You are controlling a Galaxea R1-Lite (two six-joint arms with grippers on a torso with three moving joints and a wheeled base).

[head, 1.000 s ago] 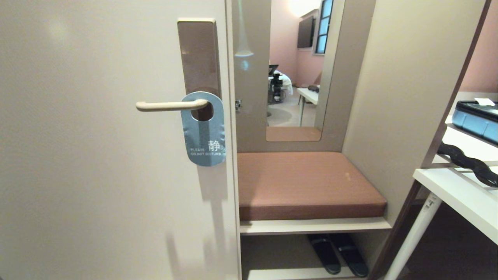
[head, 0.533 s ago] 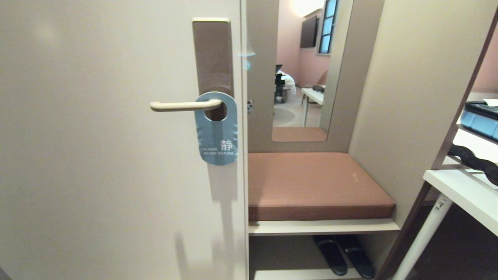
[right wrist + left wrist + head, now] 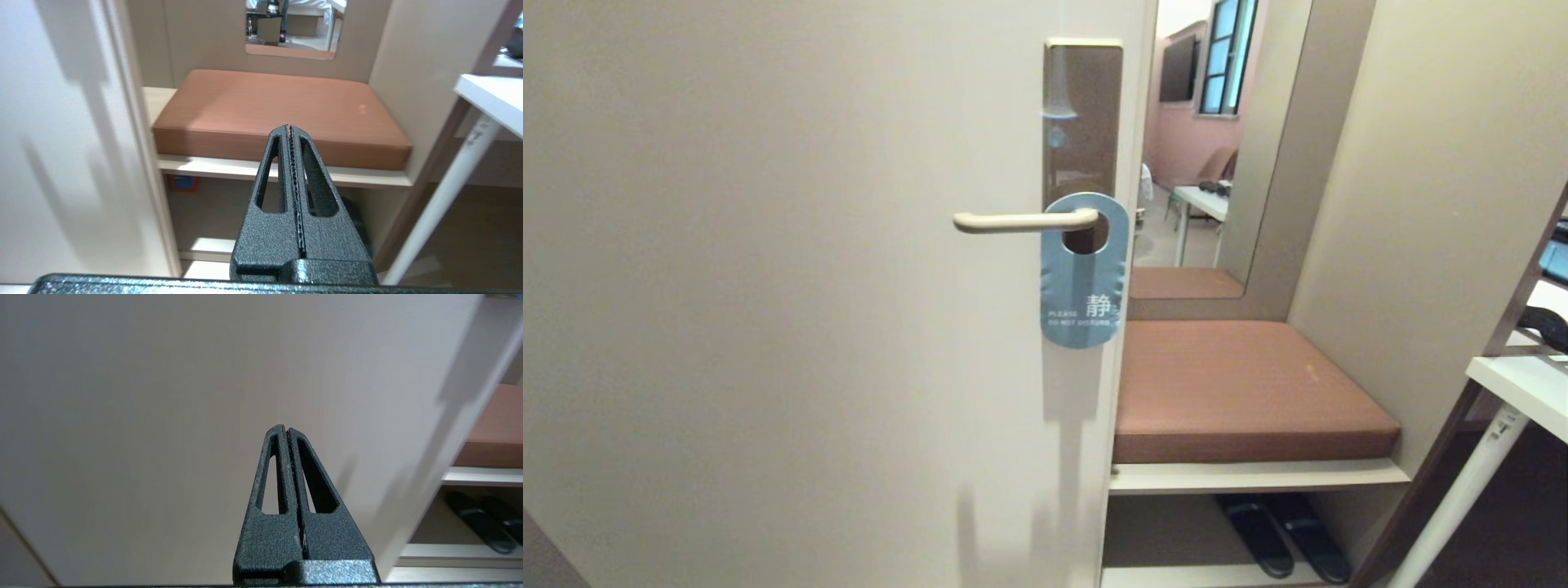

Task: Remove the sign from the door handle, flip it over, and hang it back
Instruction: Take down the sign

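A: Where's the sign (image 3: 1085, 273) right now?

B: It hangs on the door handle (image 3: 1023, 220), threaded through its round hole at the handle's neck, just in front of the tall brown plate (image 3: 1082, 114). The light blue face with "PLEASE DO NOT DISTURB" is turned outward, and the card hangs straight down, near the edge of the cream door (image 3: 768, 327).

A: And the grippers?

B: Neither appears in the head view. The left gripper (image 3: 287, 430) has its two fingers pressed together with nothing between them, pointing at the plain door panel. The right gripper (image 3: 290, 127) is likewise closed and empty, pointing toward the brown cushion (image 3: 282, 110) on the bench beside the door.

A: Anything else around?

B: A mirror (image 3: 1201, 163) above the cushion, a pair of dark slippers (image 3: 1282, 535) on the shelf under it, and a white table (image 3: 1515, 380) to the right
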